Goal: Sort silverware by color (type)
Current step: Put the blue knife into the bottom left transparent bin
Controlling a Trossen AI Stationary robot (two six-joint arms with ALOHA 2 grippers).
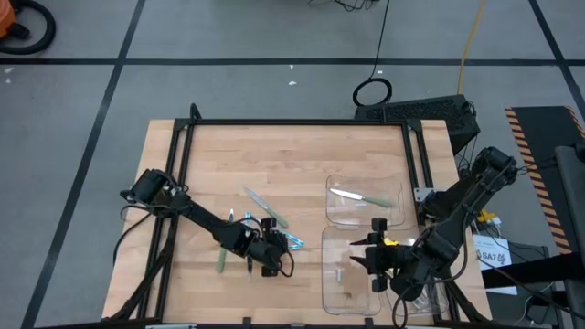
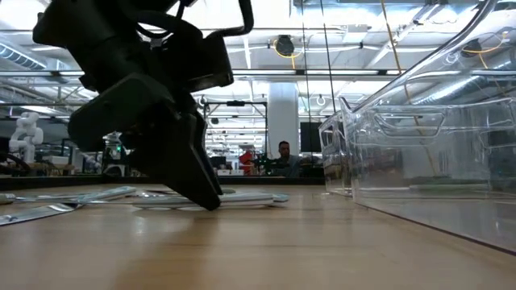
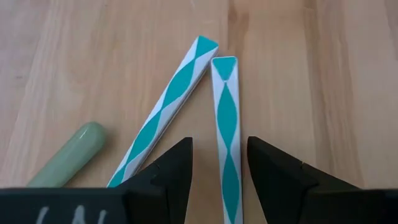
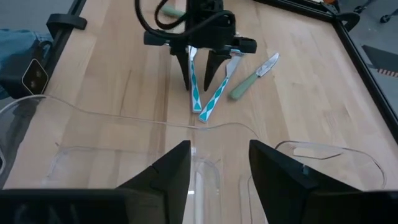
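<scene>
Two utensils with teal-and-white patterned handles (image 3: pixel 163 124) lie flat on the wooden table, side by side. My left gripper (image 4: pixel 199 78) points down over them, open. Its fingers stand on either side of one patterned handle (image 3: pixel 226 118), and a gap shows on both sides. A green-handled knife (image 4: pixel 252 79) lies just beyond them, with its handle end (image 3: pixel 69 155) beside my left gripper. Another green-handled piece (image 1: pixel 221 261) lies toward the near left. My right gripper (image 4: pixel 219 155) hovers open with nothing between its fingers, over the near clear tray (image 1: pixel 340 285).
A second clear tray (image 1: pixel 331 208) at the far right holds a green-handled knife (image 1: pixel 361 196). A black frame (image 1: pixel 292 122) borders the table's far and side edges. Bare wood lies at the far left of the table.
</scene>
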